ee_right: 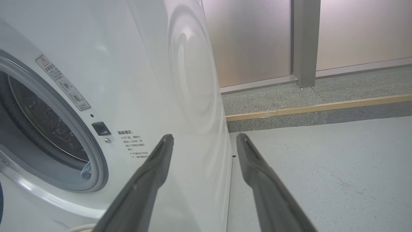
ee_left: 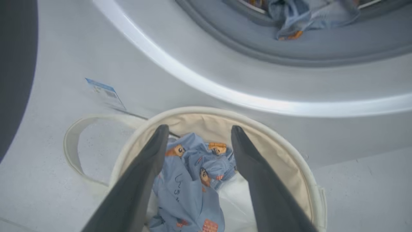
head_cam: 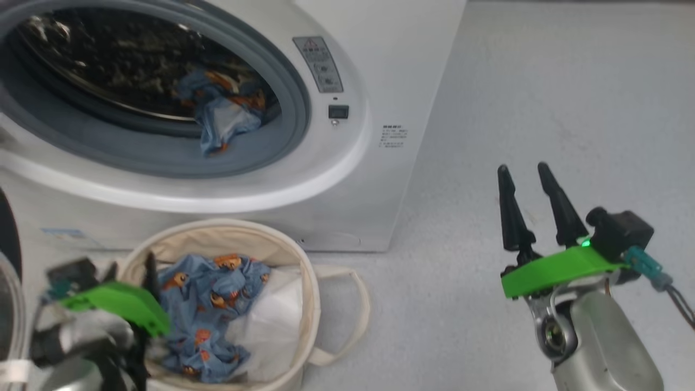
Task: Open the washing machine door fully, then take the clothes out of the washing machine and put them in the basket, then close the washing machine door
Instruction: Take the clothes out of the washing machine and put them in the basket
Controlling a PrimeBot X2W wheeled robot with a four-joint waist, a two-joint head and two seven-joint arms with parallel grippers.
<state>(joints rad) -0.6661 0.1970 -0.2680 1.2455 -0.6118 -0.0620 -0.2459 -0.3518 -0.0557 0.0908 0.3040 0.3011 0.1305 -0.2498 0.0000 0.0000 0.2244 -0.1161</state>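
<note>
- 1 washing machine [head_cam: 380,81] stands with its mouth open, so I can reach into the drum. I place everything else by it.
- 1 washing machine door [ee_left: 16,80] is swung out to the left of the washing machine. I see just its dark rim at the edge, and I judge it is open far enough to stay out of my way.
- 1 basket [head_cam: 309,304] sits on the floor right in front of the washing machine, under the mouth. That makes it a short drop from drum to tub. It has 2 loop handles.
- The clothes come in 2 bundles. 1 [head_cam: 206,304] lies in the basket on a white sheet [head_cam: 271,315]. The other [head_cam: 222,114] lies crumpled at the lower lip of the washing machine's mouth, spilling onto the grey ring. I judge the unloading about half done.
- I have 2 grippers. My left gripper [ee_left: 199,129] hangs over the basket in front of the washing machine, fingers spread wide and holding nothing, which suits a fresh release. My right gripper [head_cam: 522,167] waits over bare floor to the right of the washing machine, its fingers wide apart and empty, likely parked clear.
</note>
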